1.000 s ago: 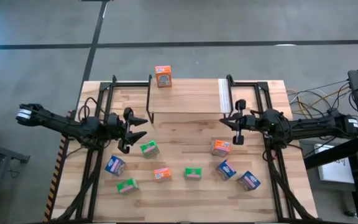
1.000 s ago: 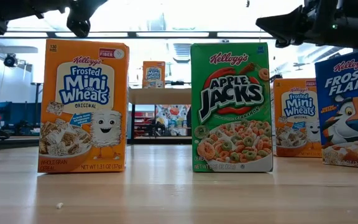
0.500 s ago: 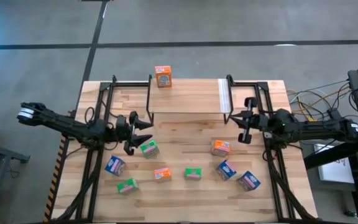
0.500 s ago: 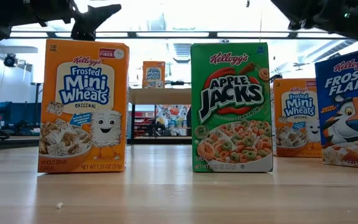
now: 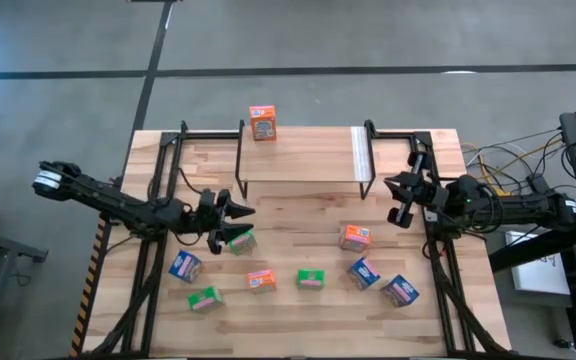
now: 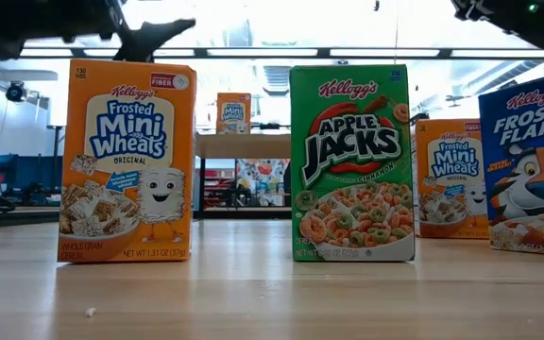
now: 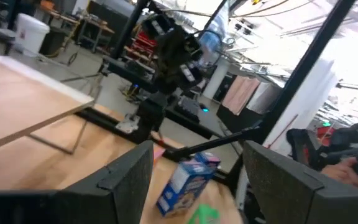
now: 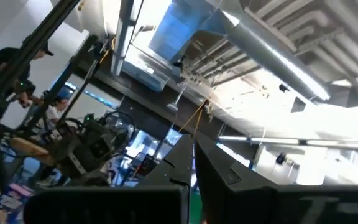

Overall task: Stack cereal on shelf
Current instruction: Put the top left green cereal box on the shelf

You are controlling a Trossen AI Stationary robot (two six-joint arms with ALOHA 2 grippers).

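One orange cereal box (image 5: pixel 262 123) stands on the shelf (image 5: pixel 303 160) at its far edge, and shows there in the low view too (image 6: pixel 233 111). The other boxes stand on the tabletop: a green one (image 5: pixel 239 241), blue (image 5: pixel 185 266), green (image 5: pixel 204 298), orange (image 5: pixel 260 281), green (image 5: pixel 311 280), orange (image 5: pixel 355 237) and two blue (image 5: pixel 364 273) (image 5: pixel 400 290). My left gripper (image 5: pixel 232 222) (image 7: pixel 197 180) is open and hovers just left of the first green box, above the table. My right gripper (image 5: pixel 398 197) (image 8: pixel 192 152) is shut, raised right of the shelf.
Black frame rails (image 5: pixel 153 250) (image 5: pixel 438 260) run along both sides of the tabletop. The shelf's white strip (image 5: pixel 360 155) lies near its right end. Bare wood (image 5: pixel 298 215) lies between the shelf and the row of boxes. Cables (image 5: pixel 508 160) trail off the table's right side.
My left gripper has moved toward the table's right and near edge, closing on the green box beside it. My right gripper has drawn back toward the table's right edge and risen, nearly leaving the low view. No box has moved.
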